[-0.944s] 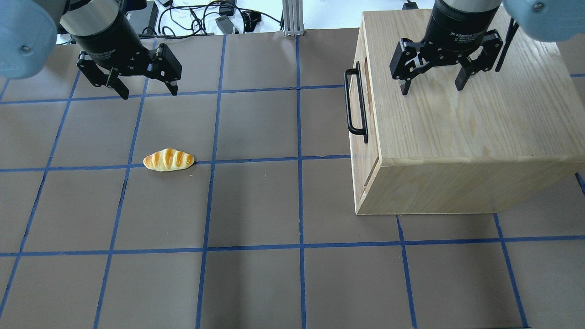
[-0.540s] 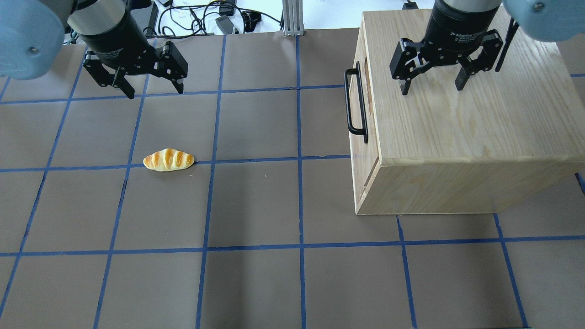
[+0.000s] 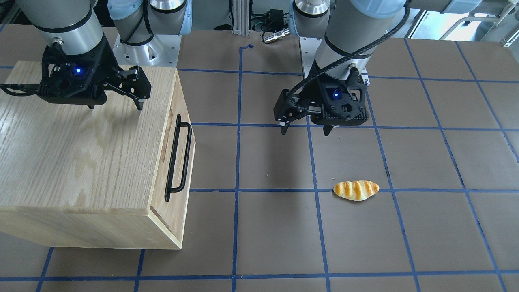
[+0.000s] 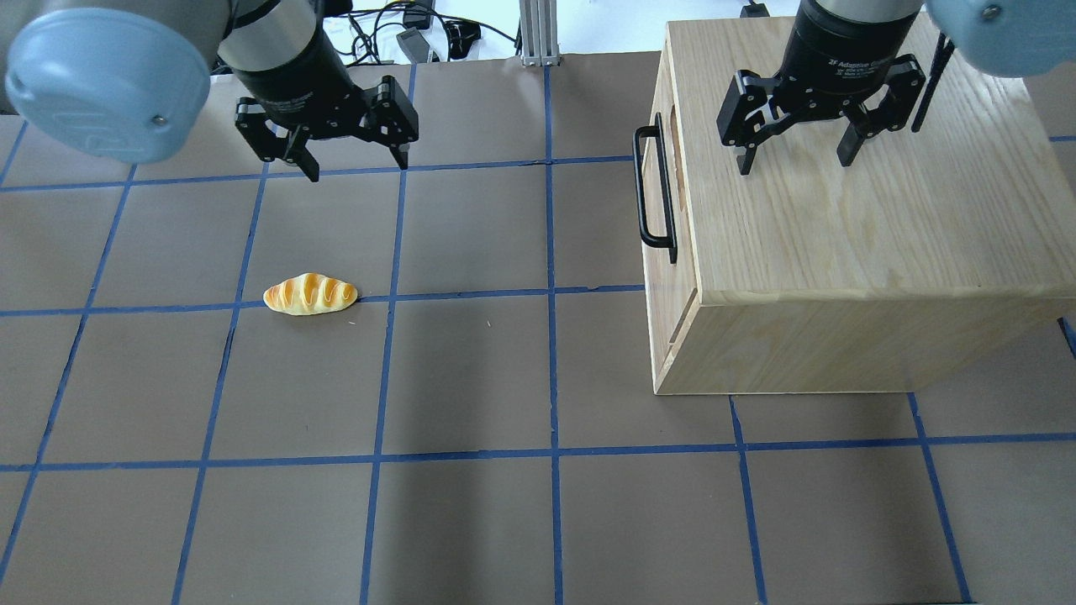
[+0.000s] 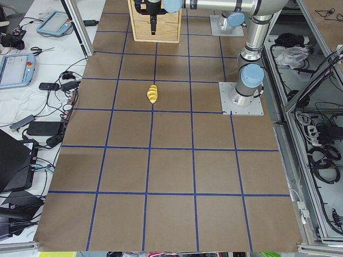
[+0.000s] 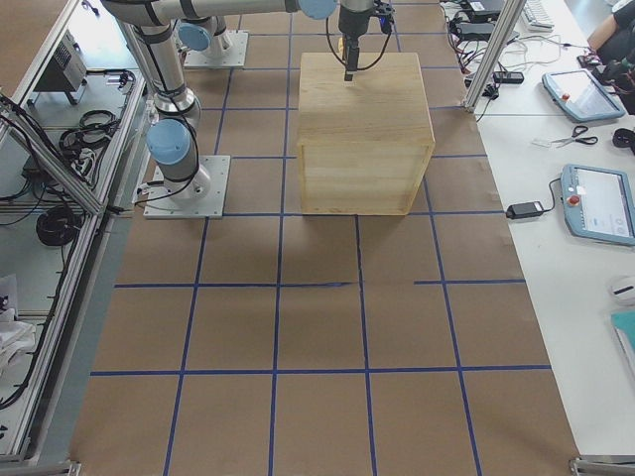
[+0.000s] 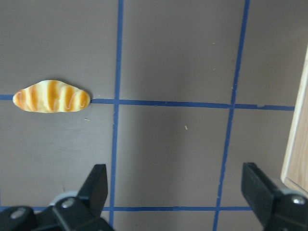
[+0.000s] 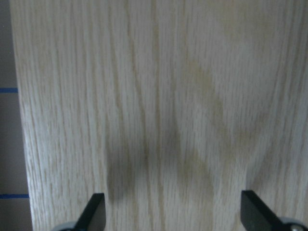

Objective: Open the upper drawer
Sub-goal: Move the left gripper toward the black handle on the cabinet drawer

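The oak cabinet (image 4: 841, 235) stands at the right of the overhead view, its front facing left. The upper drawer (image 4: 656, 193) sits flush in that front, with its black bar handle (image 4: 639, 185) and a slot above it; the drawer also shows in the front-facing view (image 3: 178, 162). My left gripper (image 4: 358, 170) is open and empty above the table, well left of the handle. My right gripper (image 4: 795, 164) is open and empty just above the cabinet's top. The left wrist view shows the cabinet's edge (image 7: 298, 144) at far right.
A toy bread roll (image 4: 310, 295) lies on the brown table with blue tape lines (image 4: 471, 370), in front of my left gripper; it also shows in the left wrist view (image 7: 51, 96). Cables (image 4: 378, 34) and an aluminium post (image 4: 538, 34) sit beyond the table's far edge.
My left gripper has moved right, towards the cabinet, staying open. The right gripper, the drawer and the bread roll have not moved.
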`<action>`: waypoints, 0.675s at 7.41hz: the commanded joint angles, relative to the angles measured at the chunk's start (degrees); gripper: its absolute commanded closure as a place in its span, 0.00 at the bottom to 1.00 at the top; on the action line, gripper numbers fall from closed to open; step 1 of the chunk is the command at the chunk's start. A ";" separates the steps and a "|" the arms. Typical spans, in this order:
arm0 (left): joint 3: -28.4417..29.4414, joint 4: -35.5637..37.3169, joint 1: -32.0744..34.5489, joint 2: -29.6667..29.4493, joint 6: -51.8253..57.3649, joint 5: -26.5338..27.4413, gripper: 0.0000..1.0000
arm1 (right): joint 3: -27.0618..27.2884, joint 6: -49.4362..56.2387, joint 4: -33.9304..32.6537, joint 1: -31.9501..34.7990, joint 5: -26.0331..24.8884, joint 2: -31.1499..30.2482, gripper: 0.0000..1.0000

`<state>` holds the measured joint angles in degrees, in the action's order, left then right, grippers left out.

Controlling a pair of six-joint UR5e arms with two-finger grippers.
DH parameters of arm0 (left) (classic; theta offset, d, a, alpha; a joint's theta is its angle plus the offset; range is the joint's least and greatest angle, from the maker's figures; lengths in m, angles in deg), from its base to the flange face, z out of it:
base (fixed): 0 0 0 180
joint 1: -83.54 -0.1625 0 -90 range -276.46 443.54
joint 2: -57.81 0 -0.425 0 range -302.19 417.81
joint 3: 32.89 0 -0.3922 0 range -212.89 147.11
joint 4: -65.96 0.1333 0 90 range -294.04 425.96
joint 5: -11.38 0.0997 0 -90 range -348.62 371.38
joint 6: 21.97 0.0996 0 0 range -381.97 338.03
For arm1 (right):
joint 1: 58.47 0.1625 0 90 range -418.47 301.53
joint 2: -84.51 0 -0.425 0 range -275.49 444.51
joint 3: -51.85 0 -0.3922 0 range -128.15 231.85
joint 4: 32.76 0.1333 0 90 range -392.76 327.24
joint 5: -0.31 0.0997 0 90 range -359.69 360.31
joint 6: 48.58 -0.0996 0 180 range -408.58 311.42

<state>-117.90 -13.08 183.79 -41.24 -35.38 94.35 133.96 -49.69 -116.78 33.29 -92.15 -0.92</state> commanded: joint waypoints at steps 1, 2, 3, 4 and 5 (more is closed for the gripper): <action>0.20 4.67 5.54 -2.98 -3.88 -1.40 0.00 | 0.07 0.05 0.00 0.00 0.00 0.00 0.00; 0.46 5.55 7.05 -3.95 -4.94 -4.28 0.00 | 0.07 0.05 0.00 0.00 0.00 0.00 0.00; 0.47 8.69 8.02 -5.18 -5.04 -4.66 0.00 | -0.02 -0.04 0.00 0.00 0.00 0.00 0.00; 0.55 9.33 9.51 -5.88 -5.04 -5.18 0.00 | -0.02 -0.04 0.00 0.00 0.00 0.00 0.00; 0.55 11.69 10.13 -6.76 -5.48 -6.49 0.00 | -0.02 0.05 0.00 0.00 0.00 0.00 0.00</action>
<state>-117.40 -3.91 192.70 -46.85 -40.43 89.23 133.96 -49.70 -116.78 33.29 -92.15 -0.92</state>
